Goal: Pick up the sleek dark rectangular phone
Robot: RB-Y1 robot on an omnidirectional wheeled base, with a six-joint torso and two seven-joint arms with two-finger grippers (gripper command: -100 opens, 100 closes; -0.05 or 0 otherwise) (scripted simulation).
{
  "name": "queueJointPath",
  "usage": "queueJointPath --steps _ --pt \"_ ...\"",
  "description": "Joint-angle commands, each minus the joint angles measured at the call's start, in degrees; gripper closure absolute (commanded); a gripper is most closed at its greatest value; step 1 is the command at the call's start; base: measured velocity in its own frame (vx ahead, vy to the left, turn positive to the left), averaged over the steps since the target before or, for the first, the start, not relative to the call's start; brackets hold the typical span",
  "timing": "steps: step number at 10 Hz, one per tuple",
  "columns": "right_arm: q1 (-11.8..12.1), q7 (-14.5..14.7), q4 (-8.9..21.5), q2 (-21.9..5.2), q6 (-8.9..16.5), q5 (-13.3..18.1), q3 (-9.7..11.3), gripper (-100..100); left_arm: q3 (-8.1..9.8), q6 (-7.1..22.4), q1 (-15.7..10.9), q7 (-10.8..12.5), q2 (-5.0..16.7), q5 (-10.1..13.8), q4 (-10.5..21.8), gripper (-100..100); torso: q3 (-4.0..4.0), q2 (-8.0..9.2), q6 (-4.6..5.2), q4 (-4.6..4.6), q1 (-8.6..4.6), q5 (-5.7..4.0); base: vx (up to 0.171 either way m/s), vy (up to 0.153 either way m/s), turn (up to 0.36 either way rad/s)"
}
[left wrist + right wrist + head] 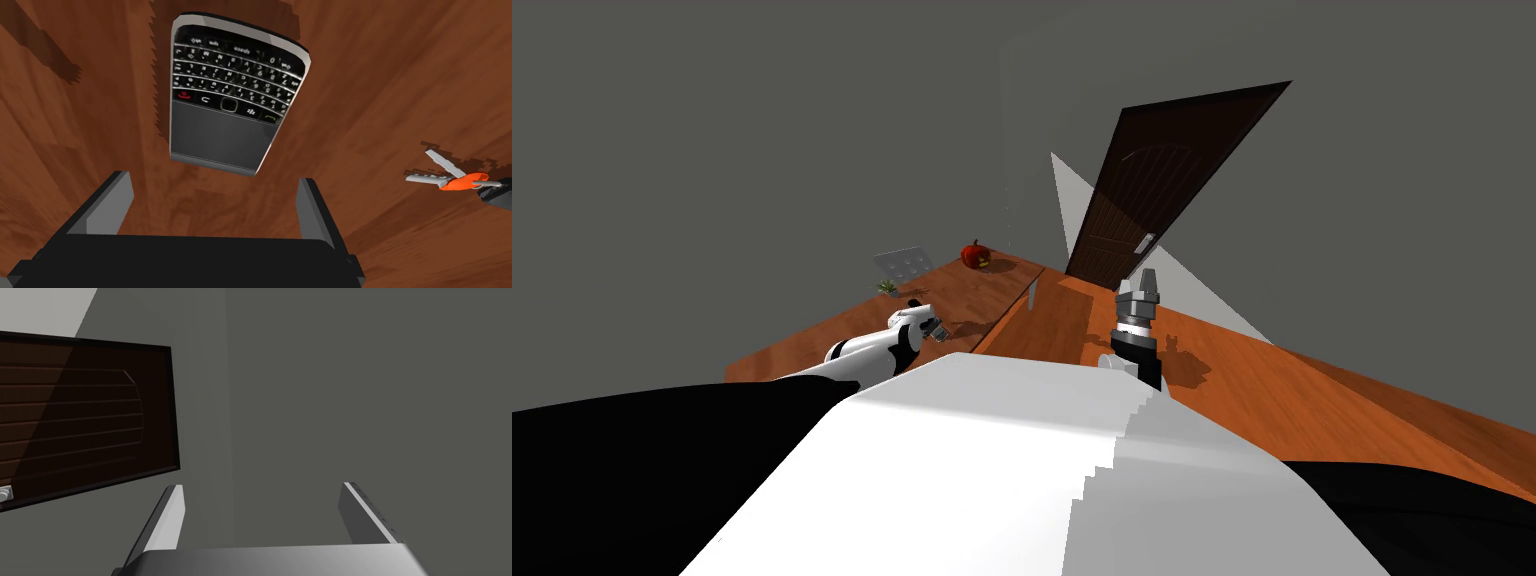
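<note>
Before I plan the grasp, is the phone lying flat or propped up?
Propped up: the phone shows keypad and screen against the table, beyond the open left tool.

The left forearm [857, 352] is white with dark joints, its dark box carrying 2 thin grey jaws.

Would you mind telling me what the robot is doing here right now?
The left hand hovers open just short of the dark phone, which stands tilted on the wooden table, not yet gripped. Some keys with an orange tag lie apart from it. The right hand is raised, open and idle.
</note>
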Motion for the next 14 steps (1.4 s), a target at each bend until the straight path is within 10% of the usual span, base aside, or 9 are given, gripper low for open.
queueJointPath --steps 1,8,9,10,14 --pt "0.0 0.0 0.0 0.0 0.0 0.0 0.0 0 0.28 2.51 -1.02 -1.05 0.1 0.16 1.7 -100 0.0 0.0 0.0 0.0 0.0 0.0 -0.013 0.019 -0.046" --pt "0.0 0.0 0.0 0.0 0.0 0.0 0.0 0 0.53 5.33 -2.83 -2.27 0.42 0.21 4.71 -100 -0.01 -0.02 0.01 0.0 -0.04 -0.01 -0.009 0.009 -0.032" --pt "0.0 0.0 0.0 0.0 0.0 0.0 0.0 0 0.53 5.34 -2.9 -2.31 0.44 0.21 4.87 0 -0.02 -0.03 -0.01 -0.01 -0.05 -0.01 0.0 0.0 0.0" --pt "0.0 0.0 0.0 0.0 0.0 0.0 0.0 0 -0.47 3.55 -2.08 -0.99 -0.75 0.33 5.34 -100 -0.02 -0.04 0.0 -0.01 -0.06 -0.02 0.024 0.045 -0.016" --pt "0.0 0.0 0.0 0.0 0.0 0.0 0.0 0 -1.04 2.11 -1.58 -0.21 -1.45 0.39 5.74 -100 -0.05 -0.09 -0.01 -0.02 0.08 0.03 0.015 0.048 -0.011"
